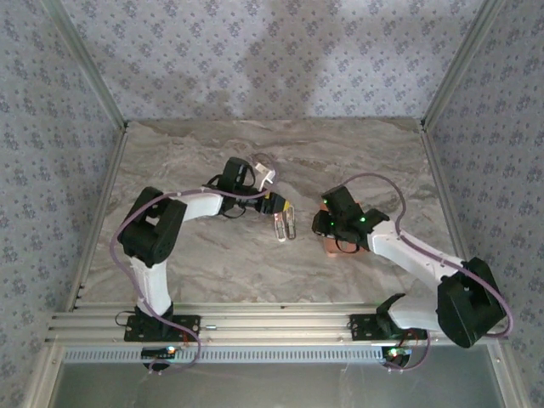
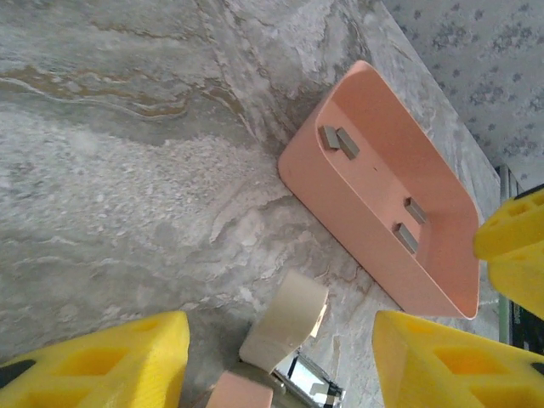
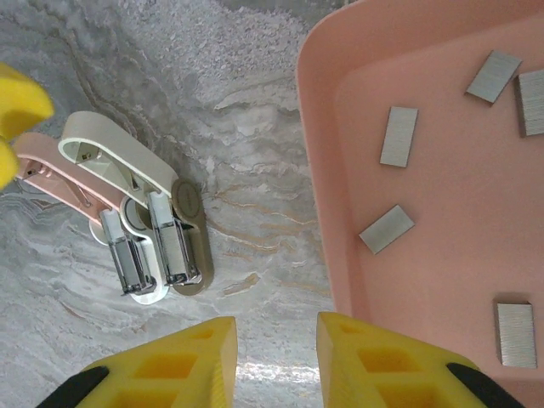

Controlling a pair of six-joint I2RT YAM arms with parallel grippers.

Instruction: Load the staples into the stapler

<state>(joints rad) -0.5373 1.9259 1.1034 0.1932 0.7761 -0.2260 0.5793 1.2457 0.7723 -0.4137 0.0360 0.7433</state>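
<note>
Your right jaws hang just apart, pinching nothing, above the tray's (image 3: pixel 316 170) rim on the side facing the stapler (image 3: pixel 119 161). Five staples (image 3: pixel 399 136) lie flat and scattered inside the tray. Just left of the tray, the stapler lies flipped open on the worktop (image 3: pixel 255 85). Your left jaws stand spread either side of it, not closed on it.

The stapler (image 3: pixel 136 221) lies opened at left on the marble table (image 3: pixel 255 102). Five staples (image 3: pixel 399 136) rest in the pink tray (image 3: pixel 319 170) at right.
</note>
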